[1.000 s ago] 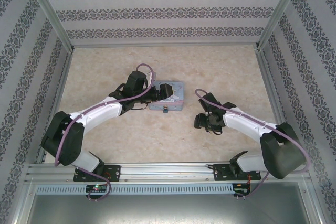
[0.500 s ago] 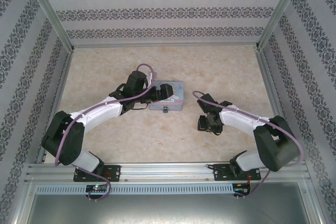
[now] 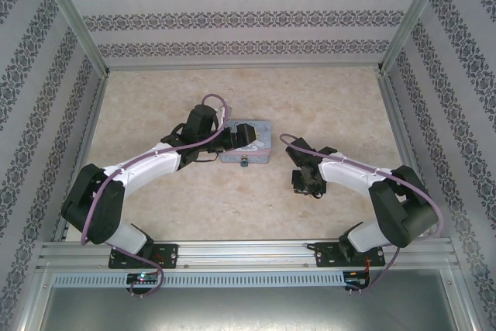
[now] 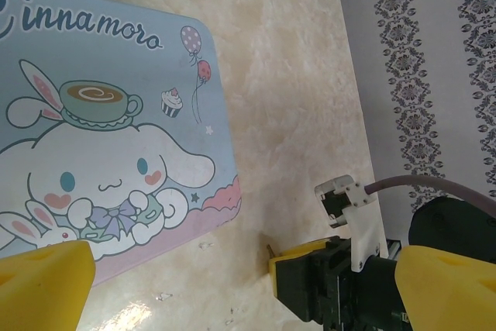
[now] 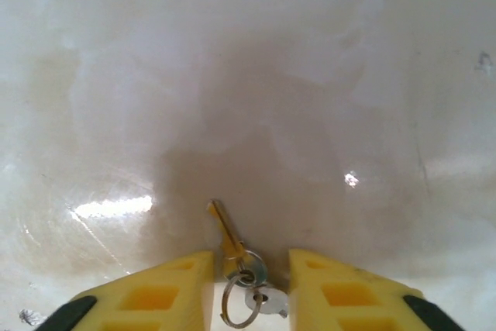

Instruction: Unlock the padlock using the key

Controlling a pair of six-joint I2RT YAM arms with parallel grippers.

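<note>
The thin brassy metal key (image 5: 225,235) is seen on the marbled beige desk (image 3: 333,106) between the parted fingers of the right pincer (image 3: 304,186), ungripped. The tiny teal padlock (image 3: 243,162) is set against the near edge of the pale-blue cartoon tin (image 4: 116,114); the left pincer (image 3: 235,139) there is spread wide, empty.

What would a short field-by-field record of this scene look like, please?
padlock: small, at the middle of the tin's near edge
tin: lying flat on the table, cartoon lid up
left gripper: open, above the tin's lid
right gripper: low over the table, fingers either side of the key; grip unclear
key: on a ring, tip pointing away from the fingers
</note>
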